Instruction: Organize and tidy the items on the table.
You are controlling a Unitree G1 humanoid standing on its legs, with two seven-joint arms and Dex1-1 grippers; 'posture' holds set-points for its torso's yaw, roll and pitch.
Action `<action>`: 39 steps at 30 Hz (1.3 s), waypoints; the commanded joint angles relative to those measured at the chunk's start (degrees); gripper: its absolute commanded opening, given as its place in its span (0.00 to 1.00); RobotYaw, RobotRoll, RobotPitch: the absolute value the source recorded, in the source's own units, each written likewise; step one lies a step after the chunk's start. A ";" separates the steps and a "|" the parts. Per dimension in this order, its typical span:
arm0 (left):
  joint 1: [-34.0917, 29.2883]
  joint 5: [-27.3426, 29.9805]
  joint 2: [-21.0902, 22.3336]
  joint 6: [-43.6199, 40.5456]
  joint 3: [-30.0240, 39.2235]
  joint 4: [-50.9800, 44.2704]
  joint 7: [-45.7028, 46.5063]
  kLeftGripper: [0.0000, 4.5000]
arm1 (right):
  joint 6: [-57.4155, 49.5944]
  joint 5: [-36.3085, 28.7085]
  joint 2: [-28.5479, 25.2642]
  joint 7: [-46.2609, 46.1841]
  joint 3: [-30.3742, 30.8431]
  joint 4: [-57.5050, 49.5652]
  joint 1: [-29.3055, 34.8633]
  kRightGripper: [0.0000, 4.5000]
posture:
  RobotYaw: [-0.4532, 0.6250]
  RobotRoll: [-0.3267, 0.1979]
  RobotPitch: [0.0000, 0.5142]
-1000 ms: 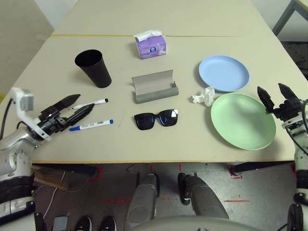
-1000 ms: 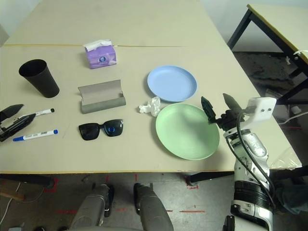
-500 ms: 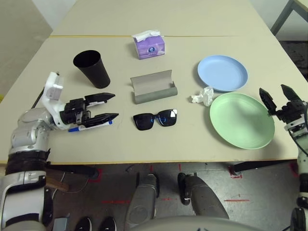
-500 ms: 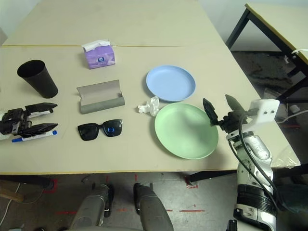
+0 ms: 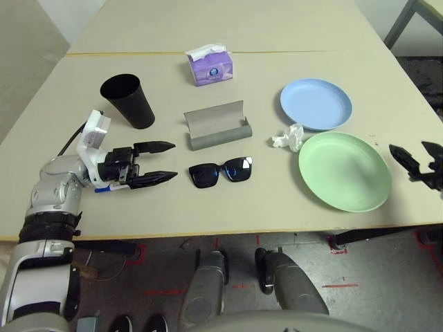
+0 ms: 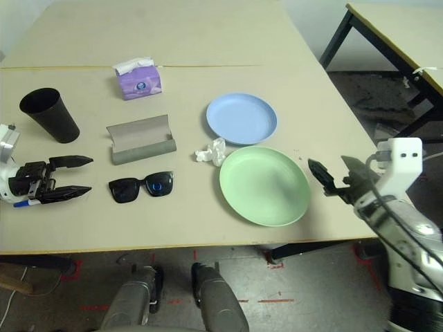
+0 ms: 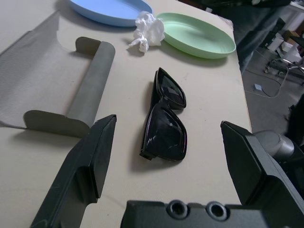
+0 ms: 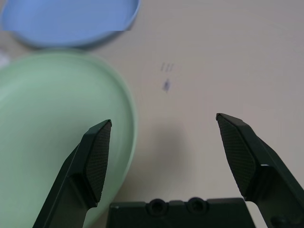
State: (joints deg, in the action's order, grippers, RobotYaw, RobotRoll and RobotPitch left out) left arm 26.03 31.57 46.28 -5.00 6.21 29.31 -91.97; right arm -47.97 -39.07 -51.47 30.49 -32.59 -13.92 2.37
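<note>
Left wrist view | black sunglasses (image 7: 166,116) lie ahead of spread left gripper (image 7: 168,166)

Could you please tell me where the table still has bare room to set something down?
Bare: beyond the tissue box, between cup and box, and the near strip before the sunglasses. Crowded: the tissue wedged between blue plate and green plate, and the glasses case close behind the sunglasses.

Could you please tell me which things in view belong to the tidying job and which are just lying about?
For the job: sunglasses, glasses case, cup, blue plate, green plate, crumpled tissue, tissue box, a marker under the left gripper.

Lying about: nothing on the table; only another table alongside.
</note>
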 commanded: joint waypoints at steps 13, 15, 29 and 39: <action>0.33 -1.40 -2.41 1.71 -1.10 0.95 -0.53 0.99 | -18.99 -7.90 -2.23 6.12 0.78 -3.29 4.36 1.00 | 0.33 0.62 0.44; 0.36 -1.34 -2.53 1.50 -1.02 0.40 -0.53 0.99 | -18.74 -7.50 -1.57 6.06 1.83 -2.70 4.17 1.00 | 0.33 0.62 0.44; -2.81 -0.65 -2.77 -0.06 0.61 -4.77 0.56 0.99 | -17.82 -5.82 1.08 6.88 8.12 -0.51 0.70 1.00 | 0.37 0.62 0.44; -3.99 -0.54 -2.55 -0.74 1.76 -6.45 1.66 1.00 | -18.46 -6.33 1.89 7.71 9.88 -0.33 -1.84 0.53 | 0.38 0.62 0.43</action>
State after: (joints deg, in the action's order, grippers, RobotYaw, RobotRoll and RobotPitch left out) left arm 23.17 31.30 43.46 -5.33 7.40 23.58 -90.36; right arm -65.43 -44.75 -50.13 37.34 -24.29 -14.32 0.17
